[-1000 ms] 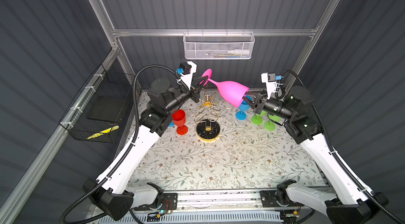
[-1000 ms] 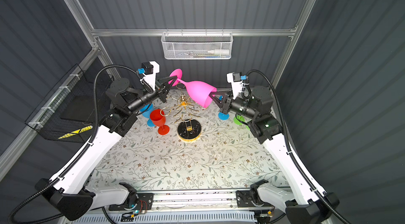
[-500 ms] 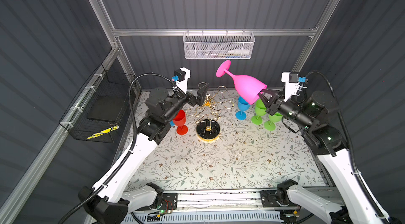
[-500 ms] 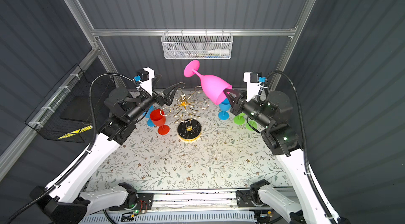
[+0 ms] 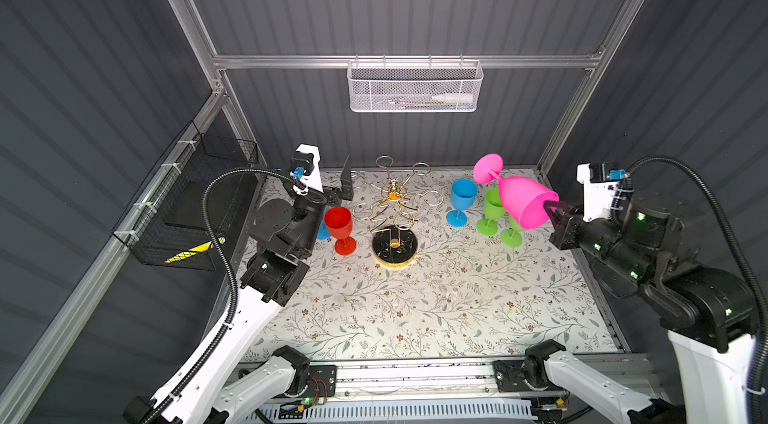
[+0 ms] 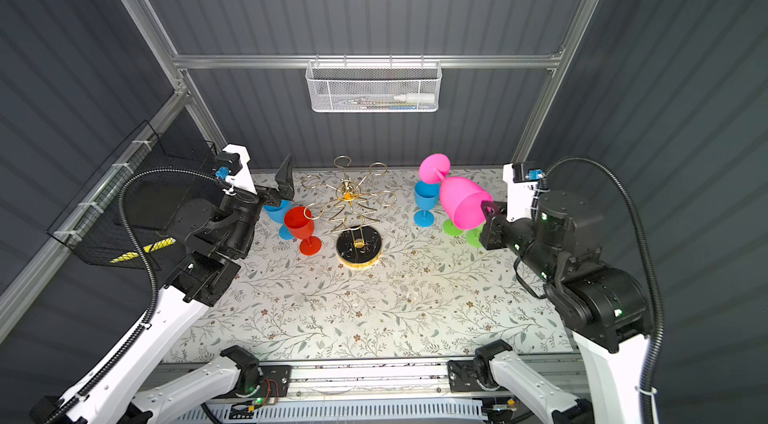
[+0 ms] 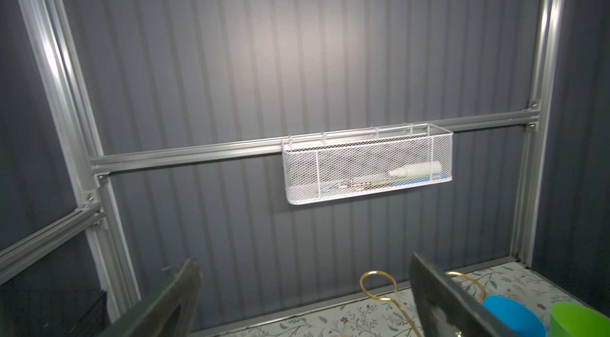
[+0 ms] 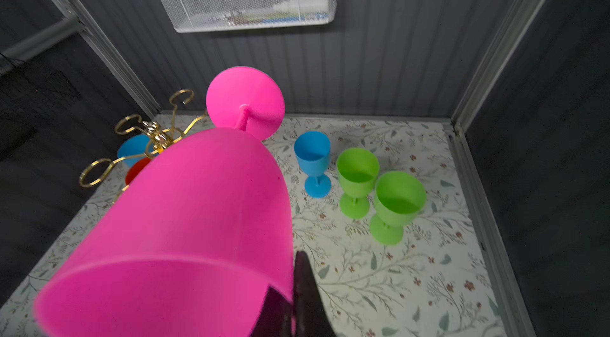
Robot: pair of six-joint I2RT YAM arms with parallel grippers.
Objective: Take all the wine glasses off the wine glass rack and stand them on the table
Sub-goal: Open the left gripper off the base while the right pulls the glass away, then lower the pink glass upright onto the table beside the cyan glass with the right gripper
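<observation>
Pink wine glass (image 5: 524,202) is hanging tilted, foot up, above the table (image 5: 415,310), the right tool (image 5: 548,208) pinching its rim, well clear of the gold wine glass rack (image 5: 392,210) standing bare mid-table. Farther back, the left tool (image 7: 302,261) is gaping empty; next, I judge, comes righting the glass and setting it down.

Clear floral bench (image 5: 415,318) across the near half, wide open for passage. Crowded along the back: gold wine glass rack (image 5: 395,210) at centre, red glass (image 5: 338,224) and left blue glass (image 6: 276,210) near its left rings, right blue glass (image 5: 462,195) and two green glasses (image 5: 492,206) to the right, pink wine glass (image 5: 523,202) tilted in the air by the green pair. Open lane between rack and right blue glass.
</observation>
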